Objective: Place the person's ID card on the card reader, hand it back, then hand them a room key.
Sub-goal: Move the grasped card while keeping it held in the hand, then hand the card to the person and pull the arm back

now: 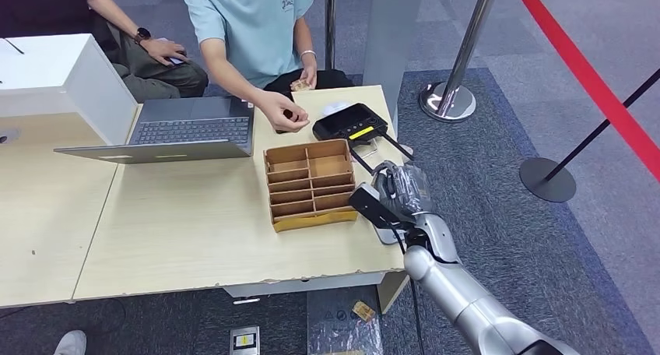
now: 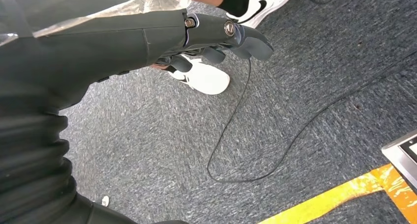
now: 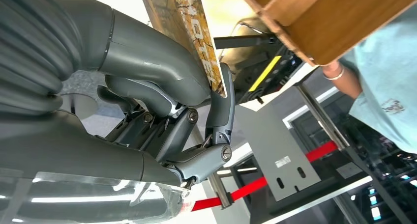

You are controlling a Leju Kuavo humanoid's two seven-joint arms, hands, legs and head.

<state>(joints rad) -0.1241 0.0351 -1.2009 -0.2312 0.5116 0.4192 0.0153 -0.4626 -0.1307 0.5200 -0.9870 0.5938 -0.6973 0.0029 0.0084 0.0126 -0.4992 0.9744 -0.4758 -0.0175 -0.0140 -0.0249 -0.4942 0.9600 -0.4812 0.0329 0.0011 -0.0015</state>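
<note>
My right hand point(image 1: 398, 191) hovers at the table's right edge, just right of the wooden divider box point(image 1: 310, 184). In the right wrist view it point(image 3: 162, 86) pinches a room key card point(image 3: 189, 27) printed "HOTEL" between thumb and a finger, close to the box point(image 3: 339, 17). The black remote controller point(image 1: 350, 124) lies behind the box, with nothing on it. A person in a teal shirt sits across the table, holding a small brownish thing in one hand point(image 1: 284, 114). My left hand point(image 2: 216, 37) hangs over the carpet, fingers open, holding nothing.
An open laptop point(image 1: 187, 129) and a white box point(image 1: 54, 75) stand at the back left. A second person point(image 1: 148, 51) sits there. Stanchion posts point(image 1: 450, 98) with red belts stand to the right. A cable point(image 2: 236, 135) lies on the carpet.
</note>
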